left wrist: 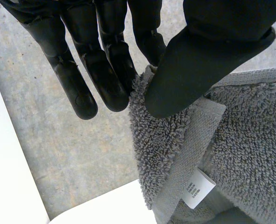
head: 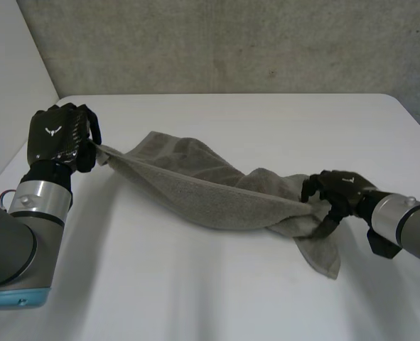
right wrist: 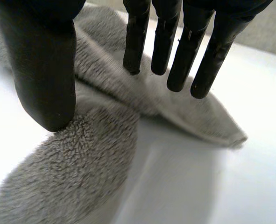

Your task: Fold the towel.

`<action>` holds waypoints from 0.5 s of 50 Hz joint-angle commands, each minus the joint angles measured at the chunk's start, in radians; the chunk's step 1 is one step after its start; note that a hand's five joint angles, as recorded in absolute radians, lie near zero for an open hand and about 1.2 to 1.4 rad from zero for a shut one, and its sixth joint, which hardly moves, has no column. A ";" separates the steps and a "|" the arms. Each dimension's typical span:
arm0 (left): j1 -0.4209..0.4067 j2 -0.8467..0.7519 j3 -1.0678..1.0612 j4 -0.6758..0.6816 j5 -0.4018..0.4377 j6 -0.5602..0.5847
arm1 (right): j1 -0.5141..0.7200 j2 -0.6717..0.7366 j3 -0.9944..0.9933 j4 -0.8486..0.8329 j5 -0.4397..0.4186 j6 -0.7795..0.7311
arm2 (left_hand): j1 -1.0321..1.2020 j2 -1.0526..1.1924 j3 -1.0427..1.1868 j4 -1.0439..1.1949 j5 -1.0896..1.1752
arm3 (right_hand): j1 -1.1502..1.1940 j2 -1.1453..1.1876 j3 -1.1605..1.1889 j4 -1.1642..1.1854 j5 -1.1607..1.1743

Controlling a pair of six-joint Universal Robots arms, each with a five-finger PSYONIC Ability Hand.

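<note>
A white table [head: 195, 284] fills most of the frame, its rounded far corners at upper left and upper right. One grey towel [head: 210, 192] lies across its middle, running rumpled from centre left to centre right, a loose end resting on the surface at lower right.

The white label [left wrist: 198, 187] on the towel [left wrist: 254, 140] had print too small to read. The left hand [head: 69, 142] bore a white emblem [head: 52, 131] without letters.
</note>
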 commanded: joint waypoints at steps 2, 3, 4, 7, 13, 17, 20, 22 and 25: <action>0.001 -0.001 -0.001 0.000 0.000 0.000 | -0.002 -0.001 -0.072 -0.007 -0.001 -0.005 | 0.203 0.180 0.180 0.178 0.198 | 0.047 0.052 0.048 0.050 0.044; 0.001 -0.001 -0.001 0.000 0.000 0.000 | -0.004 0.001 -0.081 -0.007 -0.001 -0.005 | 0.203 0.180 0.180 0.178 0.198 | 0.047 0.052 0.048 0.050 0.044; 0.001 -0.001 -0.001 0.000 0.000 0.000 | -0.007 0.002 -0.086 -0.007 -0.002 -0.006 | 0.203 0.180 0.180 0.178 0.198 | 0.047 0.052 0.048 0.050 0.044; 0.004 -0.001 -0.001 0.000 0.000 0.000 | -0.008 0.007 -0.087 -0.008 -0.001 -0.009 | 0.203 0.180 0.180 0.178 0.198 | 0.047 0.052 0.048 0.050 0.044; 0.009 -0.001 -0.001 0.000 0.000 0.000 | -0.010 0.071 -0.089 -0.040 -0.002 -0.054 | 0.203 0.180 0.180 0.178 0.198 | 0.041 0.046 0.042 0.044 0.038; 0.013 -0.001 -0.001 0.000 0.000 0.000 | -0.010 0.084 -0.074 -0.043 0.001 -0.172 | 0.203 0.180 0.180 0.178 0.198 | 0.023 0.029 0.024 0.027 0.020; 0.013 -0.001 -0.001 0.000 0.000 0.000 | -0.008 0.094 -0.066 -0.045 0.002 -0.218 | 0.203 0.180 0.180 0.178 0.198 | 0.012 0.017 0.013 0.015 0.008; 0.013 -0.001 -0.001 0.000 0.000 0.001 | -0.007 0.106 -0.061 -0.051 0.005 -0.223 | 0.203 0.180 0.180 0.178 0.198 | 0.003 0.008 0.004 0.006 0.000; 0.013 -0.001 -0.001 0.000 0.000 0.000 | -0.002 0.140 -0.061 -0.082 0.007 -0.221 | 0.203 0.180 0.180 0.178 0.198 | 0.000 0.005 0.001 0.003 -0.003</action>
